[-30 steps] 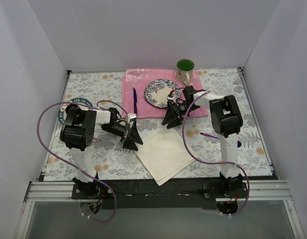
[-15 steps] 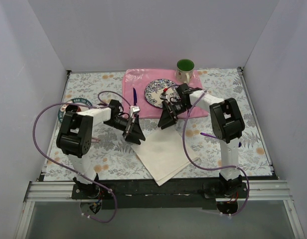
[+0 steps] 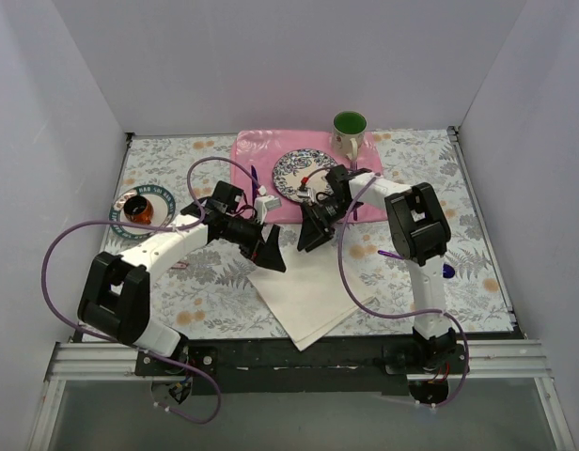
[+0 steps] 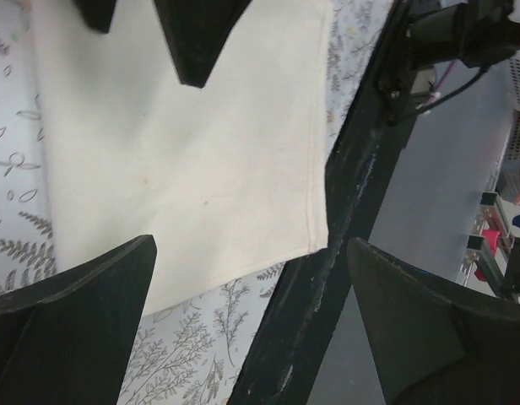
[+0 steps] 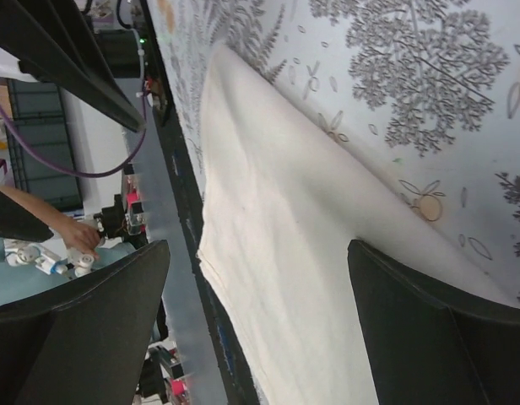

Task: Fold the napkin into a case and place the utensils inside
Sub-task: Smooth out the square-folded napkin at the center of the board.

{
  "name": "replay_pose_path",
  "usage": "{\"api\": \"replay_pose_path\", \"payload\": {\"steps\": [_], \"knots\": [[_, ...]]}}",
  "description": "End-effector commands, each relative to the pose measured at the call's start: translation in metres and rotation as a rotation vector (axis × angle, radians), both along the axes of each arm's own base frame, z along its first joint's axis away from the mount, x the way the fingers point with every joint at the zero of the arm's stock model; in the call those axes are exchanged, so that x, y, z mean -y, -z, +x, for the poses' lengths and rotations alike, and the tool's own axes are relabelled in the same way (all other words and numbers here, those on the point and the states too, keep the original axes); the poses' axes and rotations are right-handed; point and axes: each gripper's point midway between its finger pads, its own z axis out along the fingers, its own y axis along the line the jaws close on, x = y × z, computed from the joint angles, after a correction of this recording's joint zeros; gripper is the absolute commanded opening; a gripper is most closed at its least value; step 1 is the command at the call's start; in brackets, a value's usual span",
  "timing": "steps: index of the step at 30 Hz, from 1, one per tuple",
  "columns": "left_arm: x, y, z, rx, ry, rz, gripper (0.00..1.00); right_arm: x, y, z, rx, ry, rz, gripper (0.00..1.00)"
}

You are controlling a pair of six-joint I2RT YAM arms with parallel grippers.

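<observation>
Working over a floral-covered worktop (image 3: 177,282) with little room at the near side: easy to push cloth past the near edge onto the dark rail (image 3: 271,355). Beyond that, crowding from the pink placemat (image 3: 257,160) at the far middle, just beyond both grippers; risk of snagging its near border on too long a reach. Next, the napkin (image 3: 313,291): flat, already folded over, set cornerwise at the near middle, near corner reaching the rail, no case formed yet. Likely to go wrong here: pinching only the top of so soft a cloth and sliding it instead of lifting it; pulling the two sides unevenly and ending with a crooked, too-wide pocket; trapping the faint crease (image 5: 277,224) inside the fold. Then the plate (image 3: 299,174) on the placemat, just far of the right gripper (image 3: 313,233); could be knocked on a backward swing. That gripper spread wide and empty over the napkin's far corner, the left gripper (image 3: 269,252) equally wide and empty over the far-left edge, tips of the two close together: real chance of colliding, or of closing on the same bit of cloth. Lastly, a thin purple piece (image 3: 395,254) right of the napkin beside the right arm (image 3: 416,225), probably one of the utensils, too small to tell which; could be swept aside by that arm or its trailing cable (image 3: 351,282) before reaching the case.
</observation>
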Motion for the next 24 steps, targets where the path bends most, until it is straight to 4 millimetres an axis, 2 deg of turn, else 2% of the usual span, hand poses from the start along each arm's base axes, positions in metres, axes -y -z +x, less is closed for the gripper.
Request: {"api": "replay_pose_path", "payload": {"steps": [1,4,5,7,8,10,12,15,17,18,20,21,22,24], "knots": [[-0.012,0.012,0.025,0.078,-0.113,0.095,0.98,-0.002,0.014,0.010,0.043,-0.017,-0.035,0.95],[-0.014,0.004,0.033,0.142,-0.110,0.103,0.98,-0.005,0.019,0.020,0.061,-0.015,-0.036,0.95],[-0.014,-0.005,0.036,0.186,-0.113,0.090,0.98,-0.005,0.021,0.022,0.059,-0.014,-0.046,0.95],[-0.016,-0.014,0.050,0.257,-0.174,0.097,0.98,-0.008,0.025,0.031,0.073,-0.012,-0.049,0.95],[-0.020,-0.023,0.054,0.305,-0.215,0.094,0.98,-0.007,0.027,0.037,0.085,-0.007,-0.056,0.95],[-0.028,-0.036,0.075,0.412,-0.301,0.109,0.98,-0.008,0.030,0.040,0.085,-0.006,-0.061,0.95],[-0.029,-0.056,0.082,0.527,-0.253,0.068,0.98,-0.009,0.021,0.045,0.092,-0.005,-0.048,0.95],[-0.015,-0.071,0.058,0.552,-0.089,-0.019,0.98,-0.017,-0.006,0.046,0.101,-0.007,0.008,0.95],[-0.008,-0.069,0.040,0.577,0.003,-0.037,0.98,-0.020,-0.025,0.043,0.093,-0.001,0.061,0.96],[-0.001,-0.059,0.016,0.577,0.072,-0.030,0.98,-0.020,-0.042,0.042,0.126,-0.002,0.087,0.96],[0.002,-0.044,-0.004,0.648,0.143,0.016,0.90,-0.018,-0.057,0.035,0.151,-0.020,0.128,0.96],[0.014,-0.037,-0.029,0.679,0.226,0.016,0.86,-0.015,-0.069,0.029,0.170,-0.026,0.139,0.96],[0.011,-0.023,-0.045,0.702,0.264,0.034,0.82,-0.013,-0.073,0.025,0.177,-0.029,0.144,0.96],[0.020,-0.011,-0.071,0.754,0.342,0.053,0.67,-0.006,-0.082,0.012,0.206,-0.047,0.142,0.96]]}}
